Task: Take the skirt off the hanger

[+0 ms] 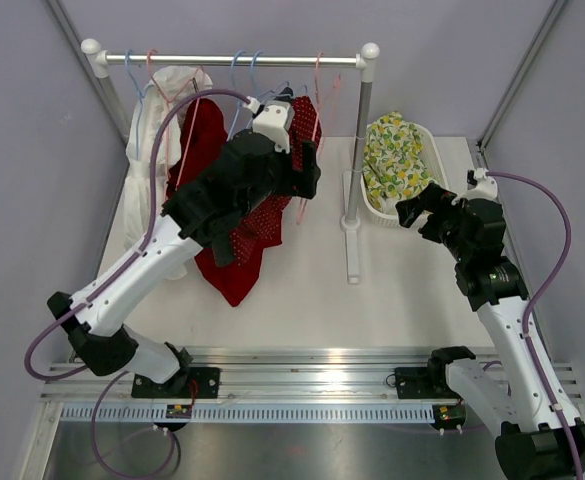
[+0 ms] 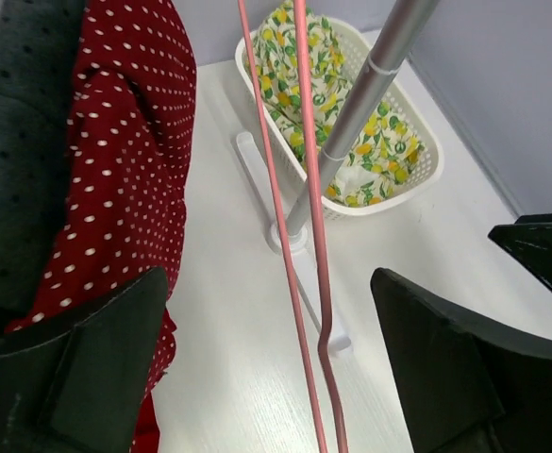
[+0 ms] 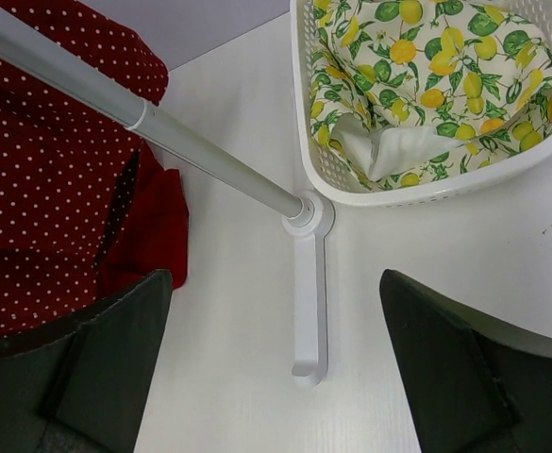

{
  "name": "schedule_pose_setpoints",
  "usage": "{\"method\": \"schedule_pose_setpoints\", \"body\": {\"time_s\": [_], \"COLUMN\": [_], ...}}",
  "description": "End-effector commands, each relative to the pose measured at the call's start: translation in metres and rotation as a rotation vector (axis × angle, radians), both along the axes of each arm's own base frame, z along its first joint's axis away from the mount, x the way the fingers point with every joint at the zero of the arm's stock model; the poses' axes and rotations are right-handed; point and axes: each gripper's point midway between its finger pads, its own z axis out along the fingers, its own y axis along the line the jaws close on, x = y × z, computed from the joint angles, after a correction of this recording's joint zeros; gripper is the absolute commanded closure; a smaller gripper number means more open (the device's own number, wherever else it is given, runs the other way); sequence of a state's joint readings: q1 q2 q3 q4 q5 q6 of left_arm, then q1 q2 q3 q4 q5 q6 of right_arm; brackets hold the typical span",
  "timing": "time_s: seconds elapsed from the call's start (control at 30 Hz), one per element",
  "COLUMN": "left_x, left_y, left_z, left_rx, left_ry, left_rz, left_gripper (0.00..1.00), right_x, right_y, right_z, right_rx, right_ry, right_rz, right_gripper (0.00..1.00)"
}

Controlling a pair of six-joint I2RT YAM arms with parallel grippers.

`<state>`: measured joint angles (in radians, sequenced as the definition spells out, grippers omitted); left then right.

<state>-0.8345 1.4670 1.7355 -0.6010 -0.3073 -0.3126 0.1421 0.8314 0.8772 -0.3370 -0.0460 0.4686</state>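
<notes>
Grip check first: your left gripper (image 2: 266,302) is spread wide and holding nothing. The thin pink hanger (image 2: 313,189) runs straight through the gap between its jaws without being pinched. Your right gripper (image 3: 276,283) is just as wide and empty, hanging over bare table (image 3: 247,142) on the right side.

Just past the left jaws, on their left, is the skirt (image 2: 125,142), the red one with white dots. From above it hangs up by the rail and trails down onto the table under your left arm. I honestly can't tell from these views whether its waistband is hooked on that pink wire or has slipped free.

My read is you're mid-step, lining up on the hanger or the fabric, with the skirt not cleared off the rack. Next move probably needs one hand pinning the hanger and the other pinching the waistband and sliding it off the end. Go gently, thin wire twists easily.

Further back are the rack's pole (image 2: 351,113) and the white basket (image 3: 426,193) with a lemon-print cloth (image 3: 426,57) inside. Along the rail (image 1: 232,60) there's also a white garment (image 1: 157,110).
</notes>
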Motion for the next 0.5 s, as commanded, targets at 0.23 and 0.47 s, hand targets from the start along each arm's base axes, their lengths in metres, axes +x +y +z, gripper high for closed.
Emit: {"method": "schedule_pose_setpoints", "body": {"time_s": [0.23,0.47], "left_x": [-0.029,-0.026], "left_y": [0.062,0.084], "left_z": [0.094,0.103], "left_rx": [-0.060,-0.007], "left_ry": [-0.190,-0.234], "left_rz": [0.081,0.147], "left_gripper": [0.02,0.06], "right_x": [-0.002,-0.007], "right_y": [0.000,-0.002], "right_z": [0.016,0.019], "right_rx": [0.009,0.008], "right_ry": [-0.035,-0.039], "right_rz": [-0.004,-0.010], "right_gripper": [0.01,0.01]}}
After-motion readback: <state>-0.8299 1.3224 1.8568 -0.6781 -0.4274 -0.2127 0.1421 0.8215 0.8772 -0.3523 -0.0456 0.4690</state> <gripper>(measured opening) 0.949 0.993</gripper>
